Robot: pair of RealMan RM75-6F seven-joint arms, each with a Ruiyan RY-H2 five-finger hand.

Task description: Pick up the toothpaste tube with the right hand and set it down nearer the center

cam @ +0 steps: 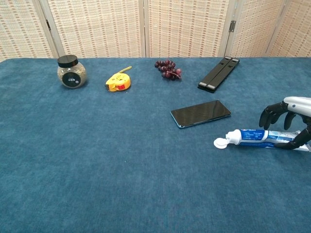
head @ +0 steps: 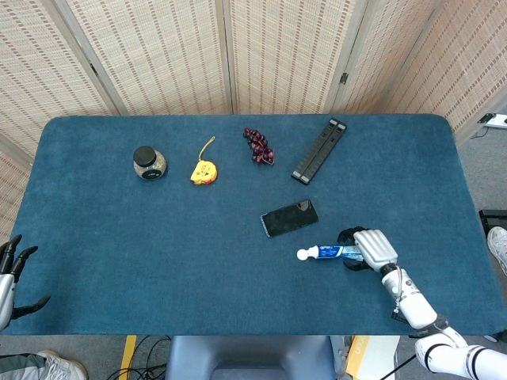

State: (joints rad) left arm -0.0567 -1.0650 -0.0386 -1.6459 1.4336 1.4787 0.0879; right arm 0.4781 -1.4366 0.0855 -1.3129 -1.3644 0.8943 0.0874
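Note:
The toothpaste tube [head: 329, 252] [cam: 252, 137] lies flat on the blue table at the right front, its white cap pointing left. My right hand [head: 368, 247] [cam: 289, 119] hovers over the tube's tail end. Its fingers arch down behind the tube and its thumb reaches the tube's near side. The tube still rests on the cloth, and the fingers are not closed around it. My left hand [head: 12, 273] hangs off the table's front left corner with fingers spread and nothing in it; the chest view does not show it.
A black phone [head: 290, 218] [cam: 200, 113] lies just left and behind the tube. Further back sit a folded black stand [head: 319, 150], grapes [head: 258, 146], a yellow tape measure [head: 203, 171] and a small jar [head: 148, 162].

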